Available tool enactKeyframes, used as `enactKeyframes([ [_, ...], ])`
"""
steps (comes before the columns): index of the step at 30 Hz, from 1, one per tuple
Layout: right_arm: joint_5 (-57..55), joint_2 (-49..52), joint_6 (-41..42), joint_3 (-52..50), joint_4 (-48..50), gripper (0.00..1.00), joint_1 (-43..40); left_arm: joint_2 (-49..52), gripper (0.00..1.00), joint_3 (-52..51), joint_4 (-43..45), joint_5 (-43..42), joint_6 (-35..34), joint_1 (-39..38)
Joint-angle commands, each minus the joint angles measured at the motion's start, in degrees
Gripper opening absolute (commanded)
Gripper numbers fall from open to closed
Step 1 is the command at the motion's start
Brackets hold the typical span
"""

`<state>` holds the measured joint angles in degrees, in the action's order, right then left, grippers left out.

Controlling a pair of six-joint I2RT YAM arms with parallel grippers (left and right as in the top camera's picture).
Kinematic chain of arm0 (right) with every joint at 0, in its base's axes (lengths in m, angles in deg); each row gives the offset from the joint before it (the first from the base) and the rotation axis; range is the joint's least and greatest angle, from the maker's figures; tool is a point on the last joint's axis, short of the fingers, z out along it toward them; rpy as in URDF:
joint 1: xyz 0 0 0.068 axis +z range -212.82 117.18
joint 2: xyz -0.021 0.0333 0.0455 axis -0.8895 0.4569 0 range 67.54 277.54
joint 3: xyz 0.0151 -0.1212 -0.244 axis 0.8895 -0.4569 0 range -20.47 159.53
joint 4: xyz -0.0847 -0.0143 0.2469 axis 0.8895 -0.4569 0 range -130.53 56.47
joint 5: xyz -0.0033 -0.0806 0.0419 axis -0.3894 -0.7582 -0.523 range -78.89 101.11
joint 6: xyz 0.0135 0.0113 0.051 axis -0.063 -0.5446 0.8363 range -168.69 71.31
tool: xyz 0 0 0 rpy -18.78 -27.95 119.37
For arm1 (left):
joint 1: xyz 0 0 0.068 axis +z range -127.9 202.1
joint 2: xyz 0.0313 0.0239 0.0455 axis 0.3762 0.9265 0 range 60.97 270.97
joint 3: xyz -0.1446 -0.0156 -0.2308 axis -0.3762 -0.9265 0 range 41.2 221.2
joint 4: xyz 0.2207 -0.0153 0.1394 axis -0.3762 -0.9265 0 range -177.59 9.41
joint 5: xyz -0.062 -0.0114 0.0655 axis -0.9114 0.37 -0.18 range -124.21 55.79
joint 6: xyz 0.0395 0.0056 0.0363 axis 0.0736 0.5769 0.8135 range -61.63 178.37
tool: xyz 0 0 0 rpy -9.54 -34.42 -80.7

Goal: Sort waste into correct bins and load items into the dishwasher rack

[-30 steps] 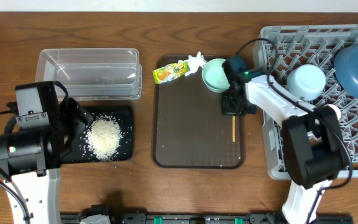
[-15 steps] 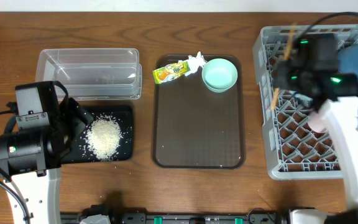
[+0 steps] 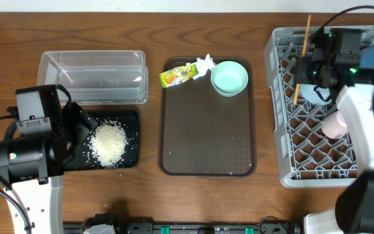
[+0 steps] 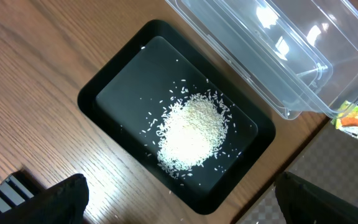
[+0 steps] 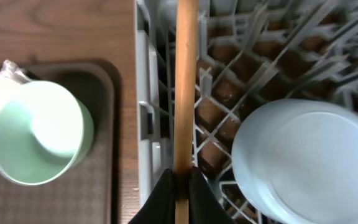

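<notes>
The right jaws pinch the chopstick (image 5: 185, 81) over the nine-o'clock side of the rack (image 3: 279, 149); the left jaws gape above the rice (image 4: 191, 134); the wrapper (image 3: 177, 76) print is unreadable.

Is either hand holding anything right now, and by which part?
Right hand pinches the wooden chopstick partway along its shaft; left hand is open and empty.

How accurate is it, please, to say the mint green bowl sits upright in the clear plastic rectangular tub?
No: the mint green bowl sits upright on the dark brown serving tray, not in the clear tub; the overhead view shows it.
</notes>
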<state>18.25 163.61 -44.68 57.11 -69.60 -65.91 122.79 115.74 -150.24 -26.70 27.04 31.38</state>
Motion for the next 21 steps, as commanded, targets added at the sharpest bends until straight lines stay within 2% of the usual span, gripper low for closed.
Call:
enactKeyframes([
  [1,2.43,3.26,-1.27,0.35,0.68,0.17,0.22,-0.04,0.97,0.7,-0.2,0.5,-0.28,0.2],
  [2,3.37,3.85,-1.27,0.35,0.66,0.25,0.22,-0.04,0.98,0.7,-0.2,0.5,-0.26,0.2],
  [4,4.9,4.37,-1.05,0.35,0.48,0.47,0.22,-0.04,0.97,0.7,-0.2,0.5,-0.28,0.2],
  [5,5.33,4.35,-1.01,0.35,0.28,0.53,0.22,-0.04,0.97,0.7,-0.2,0.5,-0.26,0.2],
  [15,8.85,-0.83,1.75,0.39,-1.03,0.54,2.38,-0.04,0.97,0.7,-0.2,0.5,-0.26,0.2],
  [21,9.4,-5.09,5.84,0.39,0.72,0.54,7.89,-0.04,0.97,0.7,-0.2,0.5,-0.26,0.2],
])
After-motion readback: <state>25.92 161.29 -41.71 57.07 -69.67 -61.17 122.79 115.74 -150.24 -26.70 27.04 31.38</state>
